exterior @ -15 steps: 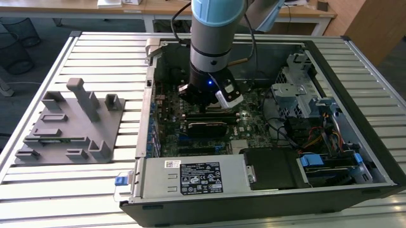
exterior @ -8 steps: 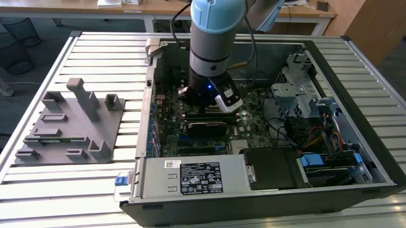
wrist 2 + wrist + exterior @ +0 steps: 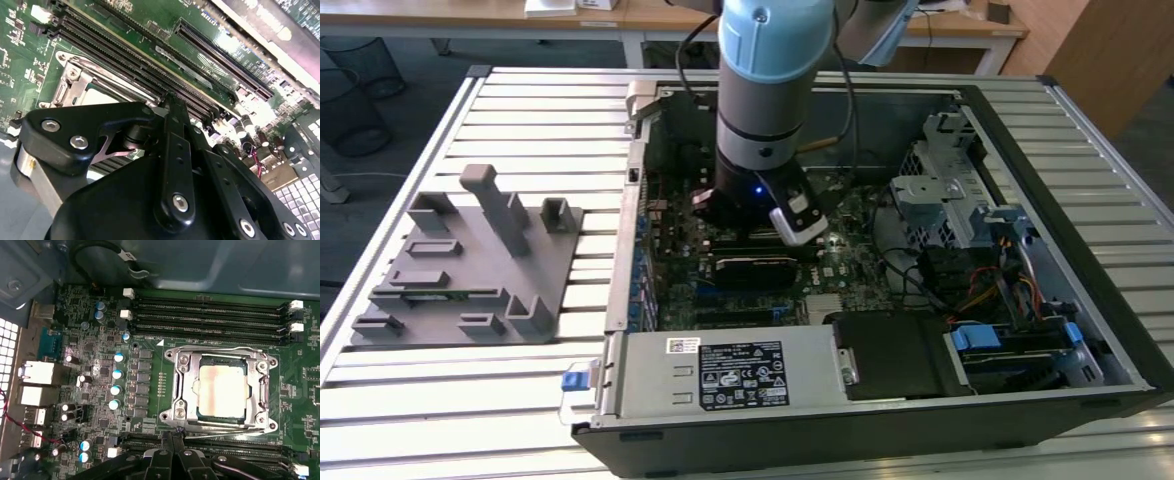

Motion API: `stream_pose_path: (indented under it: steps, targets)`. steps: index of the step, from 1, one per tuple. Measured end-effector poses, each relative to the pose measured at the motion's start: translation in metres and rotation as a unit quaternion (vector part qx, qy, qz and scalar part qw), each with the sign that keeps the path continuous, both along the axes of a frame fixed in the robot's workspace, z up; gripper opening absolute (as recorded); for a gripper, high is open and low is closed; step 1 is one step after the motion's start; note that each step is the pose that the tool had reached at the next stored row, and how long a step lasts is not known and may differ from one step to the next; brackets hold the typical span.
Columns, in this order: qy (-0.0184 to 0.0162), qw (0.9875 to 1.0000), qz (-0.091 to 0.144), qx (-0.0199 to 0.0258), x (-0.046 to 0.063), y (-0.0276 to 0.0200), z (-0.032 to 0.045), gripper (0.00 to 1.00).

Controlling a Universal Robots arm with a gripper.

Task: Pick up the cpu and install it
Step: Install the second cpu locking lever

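Note:
The cpu [image 3: 222, 392], a pale silvery square, lies flat inside the metal-framed socket [image 3: 180, 390] on the green motherboard. In the second wrist view a pale corner of the cpu [image 3: 100, 95] shows inside the socket frame [image 3: 75, 75]. My gripper [image 3: 172, 437] hovers just beside the socket's edge, over the memory slots, with its black fingers [image 3: 172, 107] pressed together and nothing between them. In the exterior view the arm [image 3: 761, 110] reaches straight down into the open computer case [image 3: 1067, 330], hiding the socket.
A grey plastic holder block [image 3: 467, 265] with upright posts stands on the slatted table at the exterior view's left. Inside the case are memory slots [image 3: 210, 315], a power supply [image 3: 720, 375], a drive cage [image 3: 947, 190] and loose cables [image 3: 974, 290].

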State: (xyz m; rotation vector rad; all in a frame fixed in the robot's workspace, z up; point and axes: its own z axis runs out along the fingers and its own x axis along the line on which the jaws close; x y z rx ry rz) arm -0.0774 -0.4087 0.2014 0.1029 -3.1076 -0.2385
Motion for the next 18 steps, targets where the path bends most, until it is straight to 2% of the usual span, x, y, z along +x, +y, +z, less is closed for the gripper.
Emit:
stream_pose_path:
  steps: [6,11,13,18]
  targets:
    - [-0.0002,0.9999,0.0,0.0138,-0.0046,-0.0002,-0.0052,0.11]
    - [-0.0001,0.9995,0.0,0.0326,-0.0048,-0.0002,-0.0061,0.11]
    - [-0.0002,0.9994,0.0,0.0344,-0.0048,-0.0002,-0.0061,0.11]
    - [-0.0004,0.9994,0.0,0.035,-0.0047,-0.0002,-0.005,0.11]
